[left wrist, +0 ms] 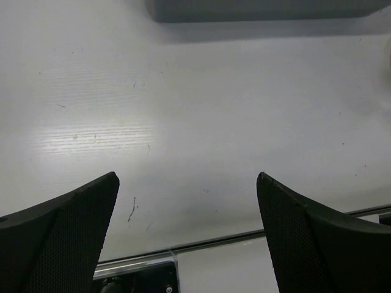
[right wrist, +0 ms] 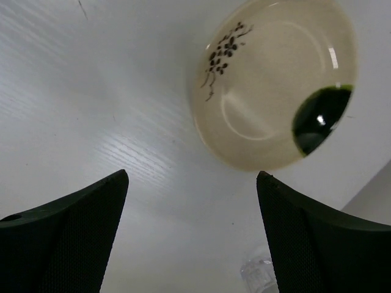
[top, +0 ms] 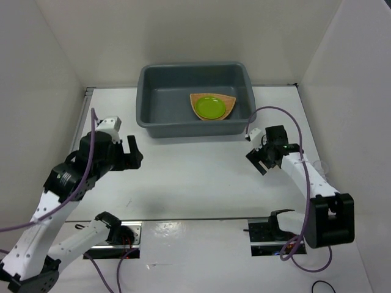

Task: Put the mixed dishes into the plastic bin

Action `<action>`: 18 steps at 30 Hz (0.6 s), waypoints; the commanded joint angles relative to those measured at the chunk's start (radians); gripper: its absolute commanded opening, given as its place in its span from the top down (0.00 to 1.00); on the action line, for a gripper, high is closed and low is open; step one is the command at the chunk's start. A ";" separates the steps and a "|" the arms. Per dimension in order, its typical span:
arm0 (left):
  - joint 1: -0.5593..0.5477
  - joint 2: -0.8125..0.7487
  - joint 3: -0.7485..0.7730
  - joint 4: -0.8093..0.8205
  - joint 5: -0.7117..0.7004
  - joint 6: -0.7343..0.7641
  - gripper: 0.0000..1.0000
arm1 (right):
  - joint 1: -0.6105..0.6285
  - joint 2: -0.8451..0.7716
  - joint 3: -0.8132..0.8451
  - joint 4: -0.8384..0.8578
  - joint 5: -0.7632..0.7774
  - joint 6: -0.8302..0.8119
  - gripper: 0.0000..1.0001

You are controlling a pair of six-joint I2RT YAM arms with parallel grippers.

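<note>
The orange plate (top: 230, 102) and lime-green dish (top: 209, 107) lie stacked in the grey bin (top: 162, 101). The left fingers (left wrist: 67, 238) and right fingers (right wrist: 67, 238) both gape apart, empty. The cream plate (right wrist: 256, 104) sits on the desk (right wrist: 91, 91) beneath the right pair, with what is possibly clear glassware (right wrist: 258, 271) nearby.

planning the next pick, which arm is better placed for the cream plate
Right. The right gripper is open with the cream plate just ahead of it; the left gripper, also open, sees only bare table and the bin.
</note>
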 commanded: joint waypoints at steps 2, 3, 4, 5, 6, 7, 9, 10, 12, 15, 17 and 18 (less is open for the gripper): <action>0.005 -0.123 -0.045 0.112 -0.074 0.003 0.00 | 0.024 0.139 -0.021 0.103 0.041 -0.024 0.12; 0.005 -0.132 -0.057 0.112 -0.084 0.003 0.00 | 0.024 0.165 -0.010 0.103 0.024 -0.024 0.14; 0.005 -0.132 -0.058 0.122 -0.084 0.003 0.00 | 0.024 0.190 -0.001 0.093 0.013 -0.015 0.14; 0.005 -0.132 -0.058 0.122 -0.084 0.003 0.00 | 0.035 0.213 -0.001 0.105 0.013 -0.003 0.14; 0.005 -0.132 -0.058 0.122 -0.084 0.003 0.00 | 0.044 0.257 0.010 0.115 0.027 -0.003 0.14; 0.005 -0.123 -0.058 0.122 -0.084 0.003 0.00 | 0.060 0.279 0.010 0.128 0.039 -0.003 0.14; 0.005 -0.123 -0.058 0.112 -0.084 0.003 0.00 | 0.069 0.342 0.019 0.161 0.074 0.010 0.18; 0.005 -0.123 -0.058 0.112 -0.084 0.003 0.00 | 0.069 0.362 0.019 0.172 0.083 0.010 0.19; 0.005 -0.133 -0.058 0.112 -0.084 0.003 0.00 | 0.069 0.406 0.019 0.207 0.123 0.010 0.21; 0.005 -0.144 -0.048 0.103 -0.084 0.003 0.00 | 0.069 0.451 0.019 0.261 0.187 0.010 0.27; 0.005 -0.153 -0.048 0.103 -0.084 0.003 0.00 | 0.069 0.471 0.019 0.280 0.211 0.010 0.32; 0.005 -0.153 -0.048 0.103 -0.084 0.003 0.00 | 0.069 0.480 0.019 0.292 0.231 0.010 0.37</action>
